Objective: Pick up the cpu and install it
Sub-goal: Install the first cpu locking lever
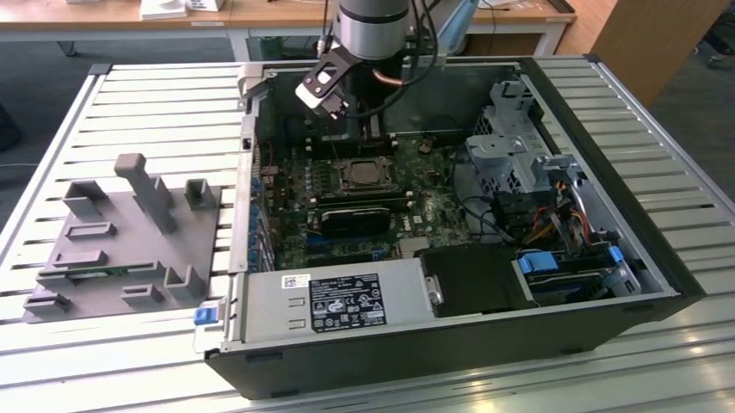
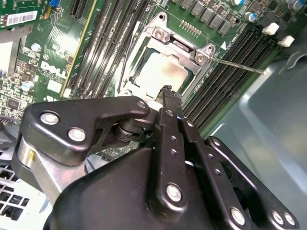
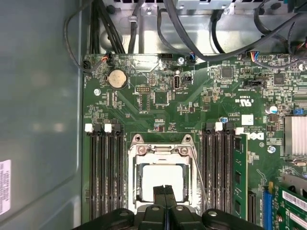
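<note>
The cpu (image 3: 163,178) lies flat inside the metal-framed socket (image 3: 135,163) on the green motherboard, its pale silver top facing up. It also shows in the second wrist view, cpu (image 2: 160,72), and in the exterior view, cpu (image 1: 365,175). My gripper (image 3: 165,190) hangs just above the cpu's near edge with its two black fingers pressed together and nothing between them. In the second wrist view the gripper (image 2: 168,91) points down at the socket's edge. The arm (image 1: 370,30) reaches into the open computer case from the back.
Black memory slots (image 3: 103,172) flank the socket, and a green memory stick (image 3: 240,167) stands in one. The socket lever (image 2: 237,65) sticks out sideways. Cables (image 3: 192,43) run along the case wall. A grey fixture (image 1: 126,232) sits at the exterior view's left, and a drive cage (image 1: 517,146) at its right.
</note>
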Robot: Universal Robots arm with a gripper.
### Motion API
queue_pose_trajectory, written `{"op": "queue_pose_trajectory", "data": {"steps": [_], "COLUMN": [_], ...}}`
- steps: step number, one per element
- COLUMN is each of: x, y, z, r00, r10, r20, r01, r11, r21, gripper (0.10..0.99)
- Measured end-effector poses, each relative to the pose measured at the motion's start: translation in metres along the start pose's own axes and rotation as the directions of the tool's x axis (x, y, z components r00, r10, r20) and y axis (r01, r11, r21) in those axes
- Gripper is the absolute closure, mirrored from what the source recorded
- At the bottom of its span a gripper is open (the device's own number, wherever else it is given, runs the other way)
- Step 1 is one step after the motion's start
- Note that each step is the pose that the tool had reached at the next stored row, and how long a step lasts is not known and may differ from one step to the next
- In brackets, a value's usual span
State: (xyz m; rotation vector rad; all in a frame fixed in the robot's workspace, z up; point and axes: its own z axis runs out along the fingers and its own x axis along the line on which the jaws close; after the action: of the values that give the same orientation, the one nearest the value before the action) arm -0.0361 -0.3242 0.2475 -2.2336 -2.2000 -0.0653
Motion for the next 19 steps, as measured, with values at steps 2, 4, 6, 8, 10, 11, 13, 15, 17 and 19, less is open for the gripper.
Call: {"op": "queue_pose_trajectory", "data": {"steps": [2, 4, 6, 8, 10, 11, 13, 15, 17, 19], "x": [0.0001, 0.0002, 0.0003, 0.0005, 0.0006, 0.0007, 0.0008, 0.0009, 0.0009, 0.0009], "y": [0.0001, 0.0002, 0.0003, 0.0004, 0.0005, 0.0005, 0.0006, 0.0007, 0.0007, 0.0007], "z": [-0.0034, -0.0069, -0.0108, -0.0149, -0.0191, -0.0209, -0.0247, -0.0271, -0.0271, -0.0271], "r00": [1.0, 1.0, 1.0, 1.0, 1.0, 1.0, 1.0, 1.0, 1.0, 0.9999], "r10": [0.0, 0.0, 0.0, 0.0, 0.0, 0.0, 0.0, 0.0, 0.0, -0.013], "r20": [0.0002, 0.0001, 0.0001, 0.0, 0.0001, 0.0002, 0.0001, 0.0001, -0.0001, -0.0004], "r01": [0.0, 0.0, 0.0, 0.0, 0.0, 0.0, 0.0, 0.0, 0.0, 0.013], "r11": [1.0, 1.0, 1.0, 1.0, 1.0, 1.0, 1.0, 1.0, 1.0, 0.9999], "r21": [0.0, 0.0, 0.0, 0.0, 0.0, 0.0, 0.0, 0.0, 0.0, 0.0], "gripper": [0.98, 0.98, 0.98, 0.98, 0.98, 0.98, 0.98, 0.98, 0.98, 0.98]}}
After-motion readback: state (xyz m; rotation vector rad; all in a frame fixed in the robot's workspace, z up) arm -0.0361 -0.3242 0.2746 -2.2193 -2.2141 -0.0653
